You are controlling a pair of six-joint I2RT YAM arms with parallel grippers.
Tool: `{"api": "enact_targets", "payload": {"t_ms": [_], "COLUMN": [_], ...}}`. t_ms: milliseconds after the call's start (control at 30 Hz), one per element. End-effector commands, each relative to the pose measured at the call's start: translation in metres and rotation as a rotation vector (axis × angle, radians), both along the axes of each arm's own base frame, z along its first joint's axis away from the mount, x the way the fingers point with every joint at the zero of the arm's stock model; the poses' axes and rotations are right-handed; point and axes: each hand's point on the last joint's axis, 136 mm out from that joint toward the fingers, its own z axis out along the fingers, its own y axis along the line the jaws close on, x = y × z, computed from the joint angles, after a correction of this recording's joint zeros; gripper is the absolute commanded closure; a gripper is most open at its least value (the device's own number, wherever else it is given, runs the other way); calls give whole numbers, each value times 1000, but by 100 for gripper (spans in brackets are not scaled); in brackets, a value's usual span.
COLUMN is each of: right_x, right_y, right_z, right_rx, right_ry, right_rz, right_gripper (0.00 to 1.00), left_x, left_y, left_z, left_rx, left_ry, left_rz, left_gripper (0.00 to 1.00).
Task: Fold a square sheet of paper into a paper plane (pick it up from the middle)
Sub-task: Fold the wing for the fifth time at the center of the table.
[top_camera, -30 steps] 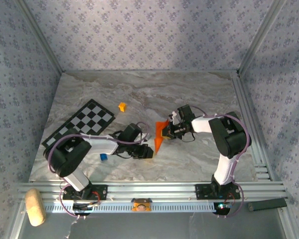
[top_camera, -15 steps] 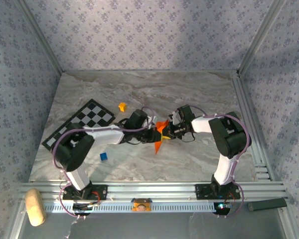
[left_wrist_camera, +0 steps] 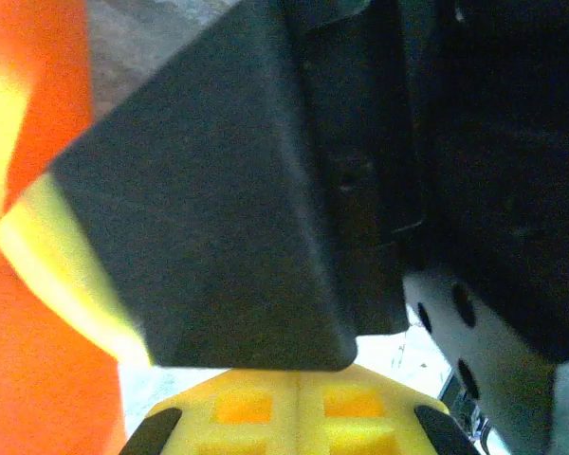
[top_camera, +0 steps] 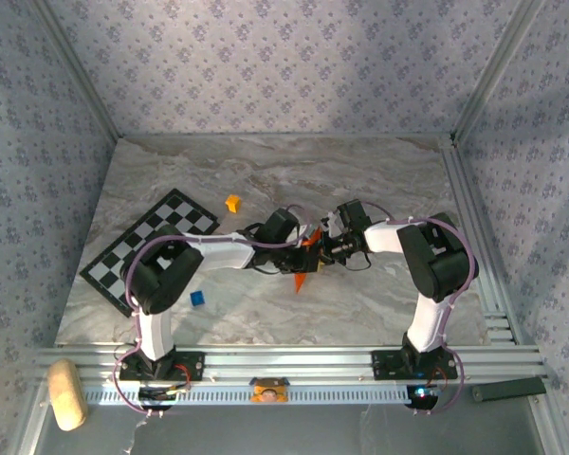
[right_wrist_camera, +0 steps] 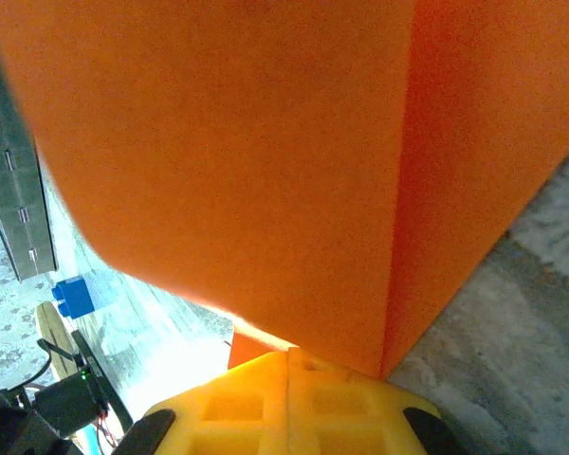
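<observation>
Since my two pincers meet nose to nose at mid-table, the thing between them decides the coming move. My right gripper (right_wrist_camera: 289,384) has its yellow fingers pressed together on the square sheet of paper (right_wrist_camera: 218,142). The paper rises from the tips as a broad orange face with one sharp crease running away from me. My left gripper (left_wrist_camera: 299,403) is closed too, facing the black body of the right one. Orange paper lies off to its left, and I cannot tell whether any edge is caught between its fingers.

From above, the paper sits between the two grippers. Its long axis runs from far to near, across the line they make, with the pointed tip toward my bases. Neither arm is nearer, I judge.

Farther out to the left, a small orange cube (top_camera: 232,203), a blue cube (top_camera: 197,298) and a checkered board (top_camera: 185,213) lie loose on the table (top_camera: 379,180). None of them holds anything.
</observation>
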Motion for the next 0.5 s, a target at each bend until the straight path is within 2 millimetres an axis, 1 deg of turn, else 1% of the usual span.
{"api": "enact_targets", "payload": {"t_ms": [0, 133, 467], "right_x": [-14, -16, -15], "right_y": [-30, -32, -33], "right_z": [-39, -41, -41], "right_rx": [-181, -185, -185], "right_ry": [79, 83, 83], "right_rz": [-69, -73, -76], "right_gripper": [95, 95, 95], "left_x": [-4, -8, -11], "left_y": [7, 13, 20], "left_z": [-18, -26, -32], "left_rx": [73, 98, 115], "left_ry": [10, 18, 26], "left_rz": [-14, -19, -13], "left_gripper": [98, 99, 100]}}
